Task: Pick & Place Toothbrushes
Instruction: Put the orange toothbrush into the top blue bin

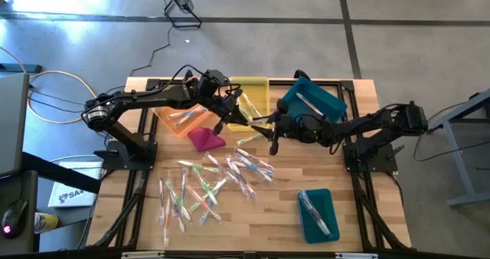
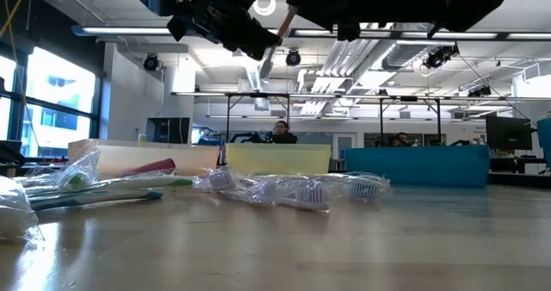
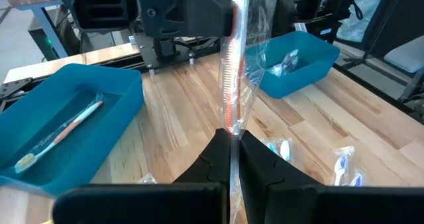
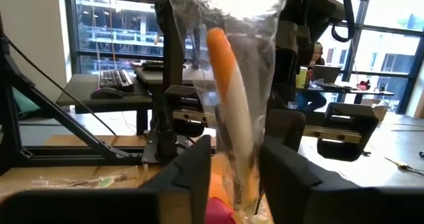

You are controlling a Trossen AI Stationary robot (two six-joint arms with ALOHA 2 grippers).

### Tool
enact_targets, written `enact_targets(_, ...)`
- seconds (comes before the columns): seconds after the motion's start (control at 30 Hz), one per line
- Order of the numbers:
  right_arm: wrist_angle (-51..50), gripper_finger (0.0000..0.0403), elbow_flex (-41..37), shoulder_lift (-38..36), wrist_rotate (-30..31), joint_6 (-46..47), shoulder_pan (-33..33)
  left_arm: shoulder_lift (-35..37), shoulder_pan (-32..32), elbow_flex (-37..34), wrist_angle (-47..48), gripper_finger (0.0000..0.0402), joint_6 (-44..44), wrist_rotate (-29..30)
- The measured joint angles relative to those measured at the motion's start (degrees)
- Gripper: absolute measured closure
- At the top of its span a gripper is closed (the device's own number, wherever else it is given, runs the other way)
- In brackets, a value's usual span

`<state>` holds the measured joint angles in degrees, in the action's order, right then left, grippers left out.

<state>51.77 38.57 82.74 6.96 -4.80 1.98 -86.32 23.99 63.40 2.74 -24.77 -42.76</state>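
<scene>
One toothbrush [image 3: 230, 78], orange-and-white in a clear wrapper, hangs in the air between my two grippers above the table's middle [image 1: 246, 119]. My left gripper [image 3: 232, 148] is shut on one end of it. My right gripper [image 4: 237, 168] faces it from the table's right and is still partly open around the other end, closing. Many more wrapped toothbrushes [image 1: 214, 181] lie flat on the wood nearer the front edge; the low view shows them as a row [image 2: 293, 190]. A few lie in the bins. My left gripper pinches the wrapper end of the toothbrush [image 3: 232, 132] between its two fingers; the brush runs on from there along the fingers toward the other gripper, clear of the table. My right gripper has the orange-and-white handle [image 4: 233, 138] and its wrapper between its two fingers [image 4: 199, 174], coming level from the table's right; the brush is lifted clear.
An orange bin [image 1: 178, 121], a yellow bin [image 1: 251, 93] and a tilted teal bin [image 1: 312, 102] stand along the far side. A second teal bin [image 1: 316, 214] sits near the front right. A magenta cloth lump [image 1: 205, 139] lies beside the orange bin.
</scene>
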Motion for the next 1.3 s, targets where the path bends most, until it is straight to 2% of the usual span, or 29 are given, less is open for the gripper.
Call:
enact_targets(0.17, 0.2, 0.0352, 0.0, 0.0, 0.1, 0.0, 0.0, 0.0, 0.0, 0.0, 0.0, 0.0398, 0.0, -0.2)
enact_targets(0.33, 0.3, 0.0381, 0.0, 0.0, 0.4, -0.4, 0.0, 0.0, 0.0, 0.0, 0.0, 0.0398, 0.2, -0.2)
enact_targets(0.5, 0.3, 0.0381, 0.0, 0.0, 0.3, -0.3, 0.0, 0.0, 0.0, 0.0, 0.0, 0.0394, 0.2, -0.2)
enact_targets(1.1, -0.2, 0.0381, 0.0, 0.0, -0.1, 0.5, 0.0, 0.0, 0.0, 0.0, -0.1, 0.0280, 1.0, 2.4)
enact_targets(1.3, -0.5, 0.0381, 0.0, 0.0, 0.1, 0.5, 0.0, 0.0, 0.0, 0.0, -0.1, 0.0269, 1.0, 2.4)
